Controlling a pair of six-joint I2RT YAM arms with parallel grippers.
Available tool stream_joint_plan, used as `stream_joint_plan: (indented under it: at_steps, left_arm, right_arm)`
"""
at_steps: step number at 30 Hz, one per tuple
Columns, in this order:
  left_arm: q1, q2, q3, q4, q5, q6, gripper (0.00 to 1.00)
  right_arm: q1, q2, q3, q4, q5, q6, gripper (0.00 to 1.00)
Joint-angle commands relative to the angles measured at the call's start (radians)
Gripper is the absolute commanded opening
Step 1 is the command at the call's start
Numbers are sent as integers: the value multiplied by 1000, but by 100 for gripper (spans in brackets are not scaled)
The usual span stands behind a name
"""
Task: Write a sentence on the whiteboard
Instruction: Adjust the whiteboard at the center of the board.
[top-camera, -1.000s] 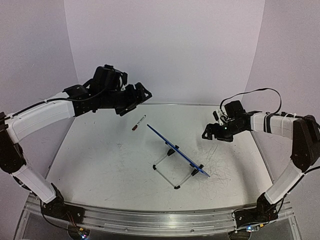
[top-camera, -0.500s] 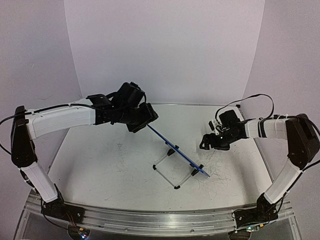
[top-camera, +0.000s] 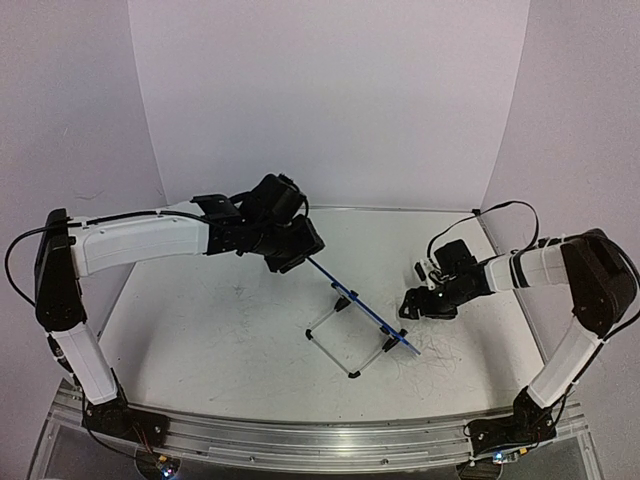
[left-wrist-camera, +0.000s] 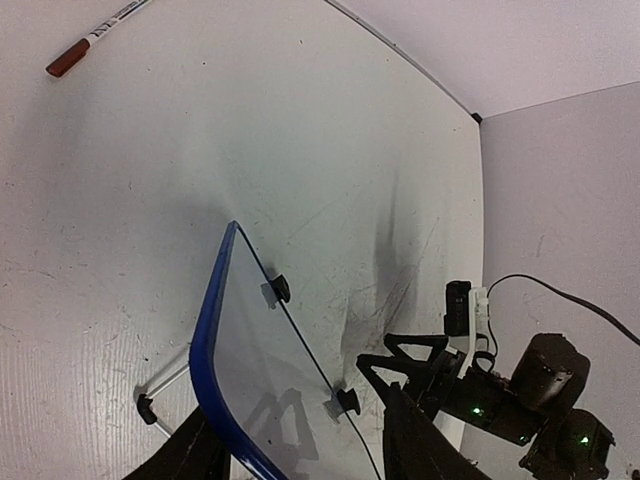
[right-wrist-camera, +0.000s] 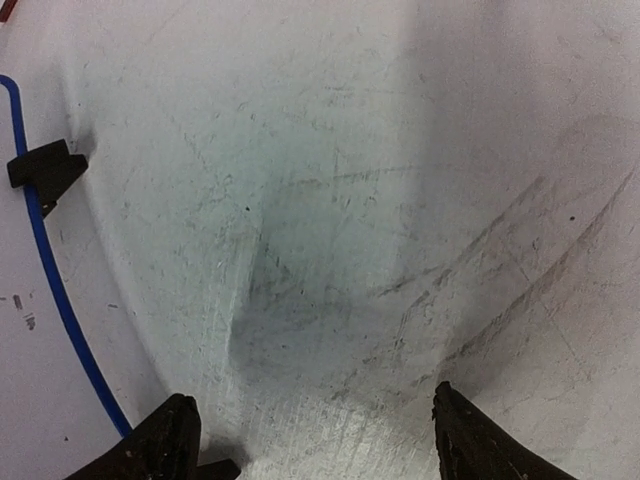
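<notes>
L hand (left-wrist-camera: 300, 440) straddles whiteboard (left-wrist-camera: 262, 350) top edge; R hand (top-camera: 412, 304) just beside it.

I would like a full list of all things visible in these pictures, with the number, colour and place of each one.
whiteboard: one, white with blue frame, mid-table, tilted.
wire stand: one, white, under the whiteboard.
clip feet: two, black, on the whiteboard's edge.
marker: one, white with red-brown cap, lying on the table, apart from the whiteboard.
table: one, white, scuffed.
left pincer: one, black, open, at the whiteboard's far end.
right pincer: one, black, open, right of the whiteboard.
</notes>
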Motion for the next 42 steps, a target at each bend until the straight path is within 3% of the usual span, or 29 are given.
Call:
stream_joint_plan:
  at_steps: [1,10,27,42]
  left_arm:
    - [-7,11,43,10,-28,32,50]
    - [-7,18,28,3,-52,111,47]
    - [1,35,79,0,-102,353,45]
    - [49,-6,37,1,-69,435,51]
  right_arm:
    - [19,-16,-33,50,-14,24,79]
    - [64,-61,-88,80,-34,74,73]
    - [216,-222,-182,104,25,255,71]
    - [414,-177,-163,146,55,388,72]
